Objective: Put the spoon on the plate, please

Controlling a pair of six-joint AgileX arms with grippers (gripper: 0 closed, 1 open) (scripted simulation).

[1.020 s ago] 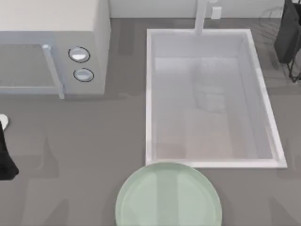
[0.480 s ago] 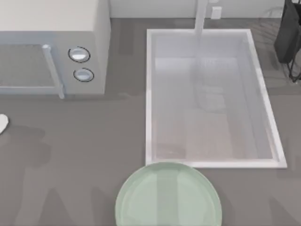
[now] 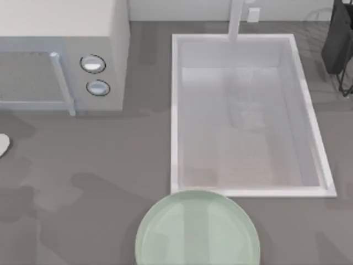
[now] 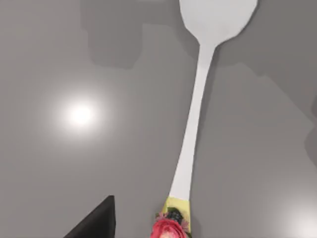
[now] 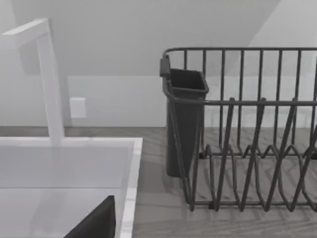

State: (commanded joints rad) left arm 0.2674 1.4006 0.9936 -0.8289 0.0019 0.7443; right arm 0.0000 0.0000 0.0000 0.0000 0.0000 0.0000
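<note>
A: Status? Where's the plate?

B: Plate sits at the counter's near edge, centred, just in front of the sink. Bare, nothing on it.

A: And the spoon?

B: Spoon lies flat at the counter's left edge, below the microwave, well apart from the plate. The left wrist view looks straight down on it: white bowl far, handle near, small red piece at the handle's end.

A: Left gripper state?

B: Can't tell. Just a dark corner of it in frame, jaws hidden. Right one, same.

A: Step?

B: My read: pre-grasp, spoon not lifted. Next needs a descent onto the thin handle, firm pinch, then carry across to the plate.

A: Right arm?

B: Parked, camera facing the dish rack at the counter's far right corner.
</note>
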